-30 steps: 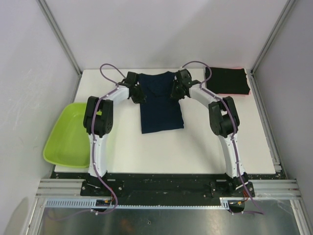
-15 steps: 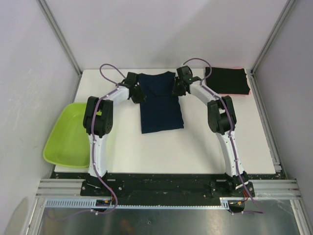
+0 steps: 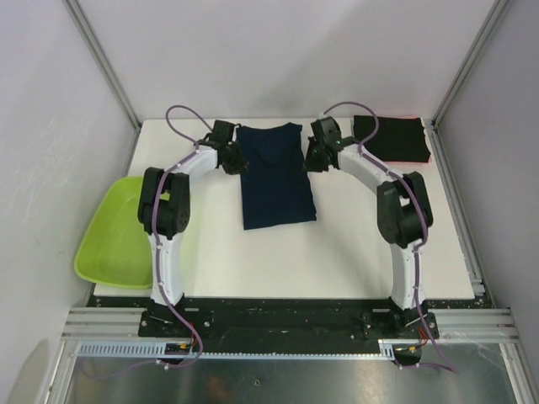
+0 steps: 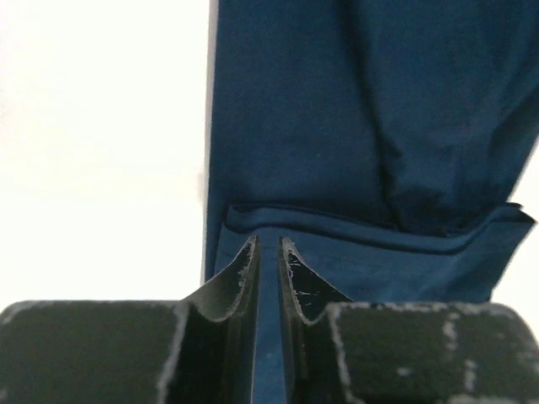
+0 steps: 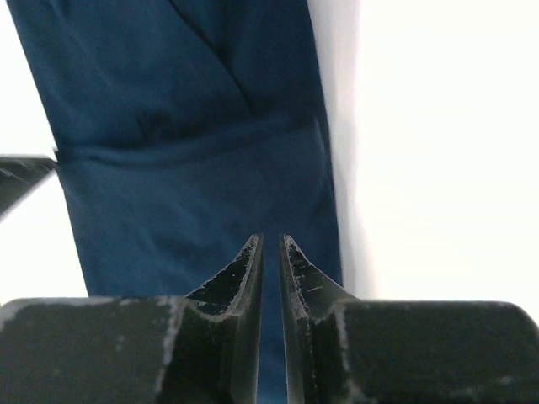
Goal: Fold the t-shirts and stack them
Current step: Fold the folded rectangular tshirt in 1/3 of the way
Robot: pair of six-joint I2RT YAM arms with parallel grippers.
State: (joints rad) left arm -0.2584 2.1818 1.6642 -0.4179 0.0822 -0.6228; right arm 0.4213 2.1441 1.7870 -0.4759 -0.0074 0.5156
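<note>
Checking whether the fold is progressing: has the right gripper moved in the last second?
Yes. The right gripper has shifted right, nearer the black t-shirt, which stayed put; it now sits at the navy t-shirt's right edge.

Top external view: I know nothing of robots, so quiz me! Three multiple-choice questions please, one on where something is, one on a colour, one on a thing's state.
1. Where is the lime-green tub?
A. at the left edge of the table
B. in the middle
C. in the far right corner

2. What colour shows beneath the black t-shirt?
A. yellow
B. red-pink
C. green

3. How is the navy t-shirt?
A. balled up
B. hanging in the air
C. lying flat on the table

Answers:
1 A: the tub sits at the far left, against the table's edge.
2 B: a red-pink edge peeks out along the black t-shirt's near side.
3 C: the navy t-shirt lies as a flat strip on the white surface.
</note>
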